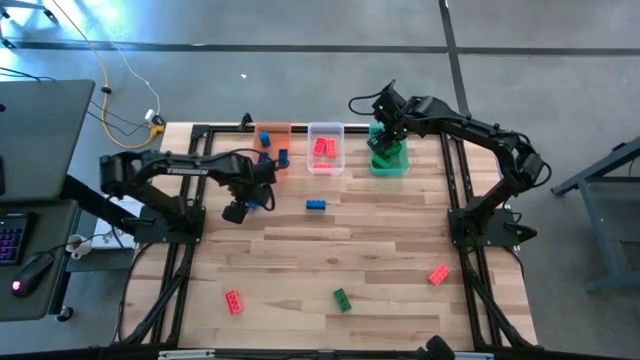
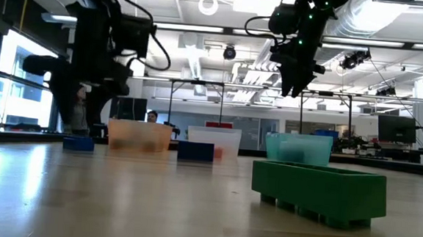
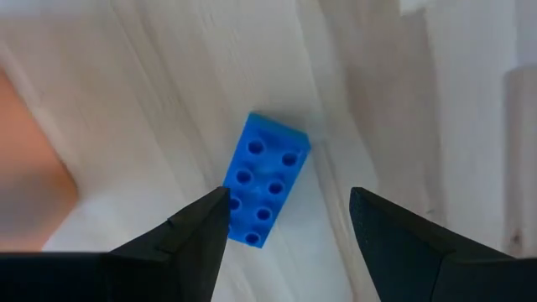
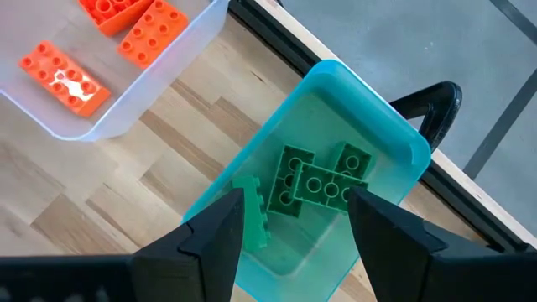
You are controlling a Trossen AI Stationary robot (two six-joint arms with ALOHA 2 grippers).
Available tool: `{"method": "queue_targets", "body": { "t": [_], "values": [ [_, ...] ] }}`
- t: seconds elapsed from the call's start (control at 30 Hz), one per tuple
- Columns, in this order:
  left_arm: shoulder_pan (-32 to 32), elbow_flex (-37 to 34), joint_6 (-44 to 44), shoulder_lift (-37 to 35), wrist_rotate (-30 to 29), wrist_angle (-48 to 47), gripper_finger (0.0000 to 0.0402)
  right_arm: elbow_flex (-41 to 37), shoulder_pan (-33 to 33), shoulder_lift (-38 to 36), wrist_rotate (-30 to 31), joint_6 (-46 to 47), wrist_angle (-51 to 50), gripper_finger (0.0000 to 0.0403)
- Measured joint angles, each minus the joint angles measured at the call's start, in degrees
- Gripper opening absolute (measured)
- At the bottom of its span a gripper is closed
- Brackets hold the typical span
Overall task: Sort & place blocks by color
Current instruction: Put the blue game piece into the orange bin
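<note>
Blue brick lies flat on the table, studs up, long axis diagonal, beside the orange bin, between the spread left gripper fingers. Right gripper over green bin, open, green brick at one finger. Roughly two thirds sorted: five loose

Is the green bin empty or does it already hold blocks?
Not empty: the right wrist view shows green blocks lying inside the green bin, under the open right gripper.
</note>
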Motion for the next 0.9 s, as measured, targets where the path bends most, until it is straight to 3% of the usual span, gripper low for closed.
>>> {"method": "queue_targets", "body": {
  "t": [0.3, 0.67, 0.77, 0.9],
  "values": [
    [0.0, 0.0, 0.6, 5.6, -5.1, 1.1, 0.0234, 0.0, 0.0, 0.0, -0.1, 1.8, 0.0, 0.0202],
    [0.0, 0.0, 0.5, 12.2, -6.0, 3.8, 0.0232, 0.0, 0.0, 0.0, -0.7, 1.8, 0.0, 0.0202],
    [-0.1, 0.3, -1.4, 13.4, -6.5, 3.7, 0.0216, 0.0, 0.0, 0.0, -0.7, 1.8, 0.0, 0.0202],
    [-0.1, 0.6, -3.3, 13.0, -5.8, 3.4, 0.0163, 0.0, 0.0, 0.0, -0.8, 1.9, 0.0, 0.0202]
  ]
}}
